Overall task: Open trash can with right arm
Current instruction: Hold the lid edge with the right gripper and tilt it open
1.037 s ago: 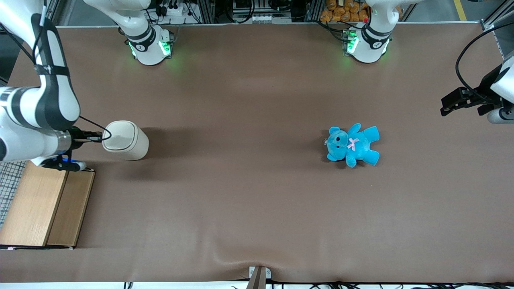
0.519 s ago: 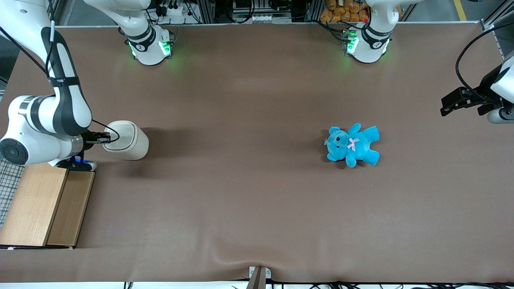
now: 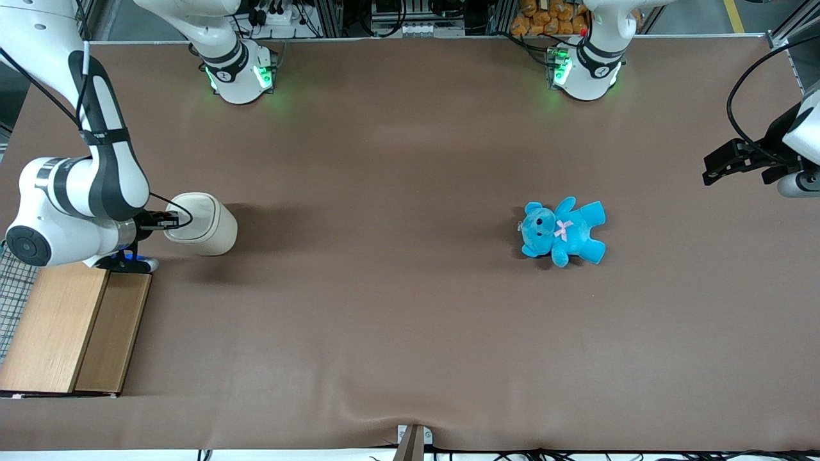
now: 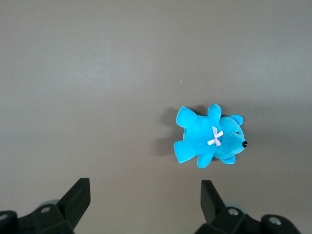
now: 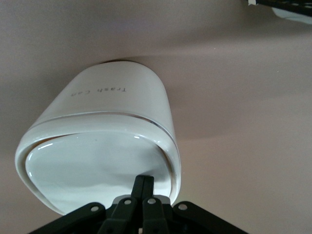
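Observation:
The cream-white trash can [image 3: 206, 227] stands upright on the brown table toward the working arm's end. Its flat lid [image 5: 92, 168] lies level with the rim, and the wall carries the words "Trash Can". The right arm [image 3: 77, 198] reaches over it from the table's end. My gripper [image 3: 172, 221] is shut, its two black fingers pressed together with nothing between them. The fingertips [image 5: 145, 181] rest on the lid close to its edge.
A wood-topped wire basket [image 3: 64, 330] stands nearer the front camera than the trash can, just beside the arm's wrist. A blue teddy bear [image 3: 564, 230] lies on the table toward the parked arm's end, also in the left wrist view [image 4: 209, 139].
The right arm has lowered its shut gripper onto the lid's edge. The trash can and the bear have not moved.

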`<control>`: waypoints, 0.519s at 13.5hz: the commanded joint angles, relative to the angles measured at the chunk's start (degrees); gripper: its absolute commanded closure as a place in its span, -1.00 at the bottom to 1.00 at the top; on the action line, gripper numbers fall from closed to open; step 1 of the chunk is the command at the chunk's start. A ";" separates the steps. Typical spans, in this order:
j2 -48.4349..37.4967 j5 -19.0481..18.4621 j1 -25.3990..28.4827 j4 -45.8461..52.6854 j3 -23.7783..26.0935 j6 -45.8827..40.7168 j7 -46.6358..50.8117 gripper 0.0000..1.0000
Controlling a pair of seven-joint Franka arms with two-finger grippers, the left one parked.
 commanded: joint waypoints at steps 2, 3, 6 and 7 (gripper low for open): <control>3.00 -1.34 -1.13 -2.80 0.78 5.78 -0.83 1.00; 3.00 -1.34 -1.13 -2.89 0.78 5.96 -0.83 1.00; 2.83 -1.34 -1.13 -2.89 0.78 5.96 -0.83 1.00; 3.00 -1.34 -1.13 -2.89 0.78 6.05 -0.83 1.00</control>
